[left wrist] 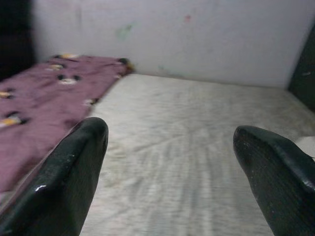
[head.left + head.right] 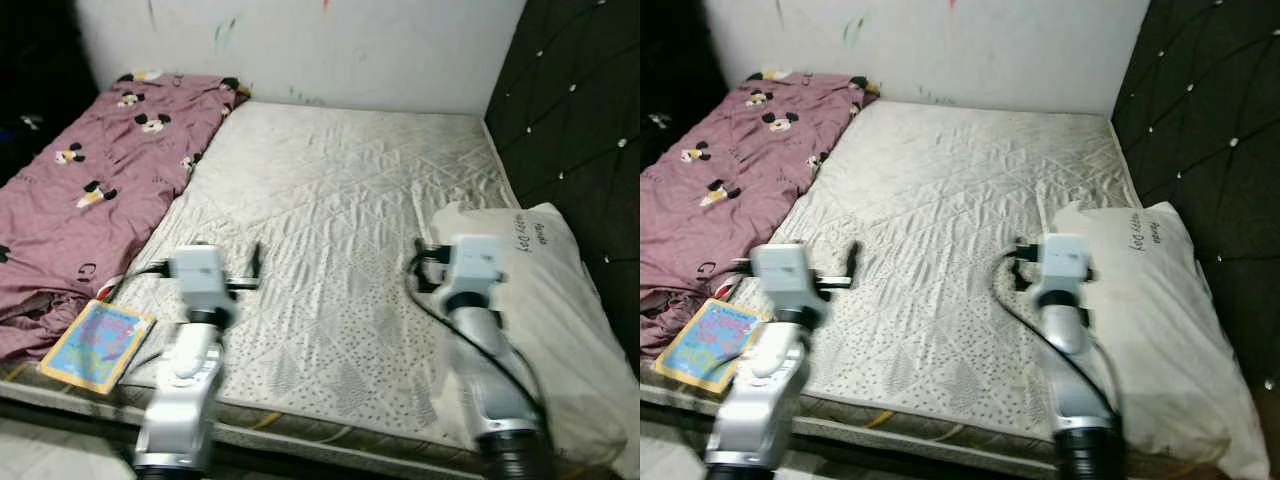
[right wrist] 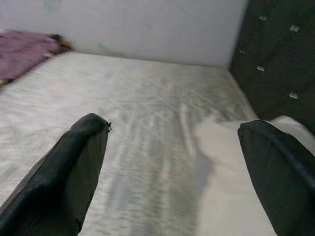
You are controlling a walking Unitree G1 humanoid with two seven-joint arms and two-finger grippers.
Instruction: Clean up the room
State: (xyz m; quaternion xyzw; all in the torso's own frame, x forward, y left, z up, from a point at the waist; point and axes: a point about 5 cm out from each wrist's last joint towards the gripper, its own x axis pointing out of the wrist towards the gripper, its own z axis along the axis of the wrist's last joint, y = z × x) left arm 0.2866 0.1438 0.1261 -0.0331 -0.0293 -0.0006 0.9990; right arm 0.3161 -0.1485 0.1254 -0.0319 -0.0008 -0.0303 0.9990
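Observation:
A pink blanket (image 2: 90, 190) printed with cartoon mice lies rumpled along the left side of the white quilted mattress (image 2: 340, 190). A colourful picture book (image 2: 97, 345) rests at the mattress's front left corner, half on the blanket's edge. Over on the right side a white pillow (image 2: 560, 300) lies flat. My left gripper (image 1: 170, 142) hovers open over the front left of the mattress, just right of the book, holding nothing. My right gripper (image 3: 174, 142) is open too, empty, above the pillow's left edge.
A dark tufted headboard (image 2: 580, 120) runs along the right side of the bed. A pale wall (image 2: 350, 50) with small paint marks closes off the far end. The front edge of the mattress (image 2: 300, 425) is right below my arms.

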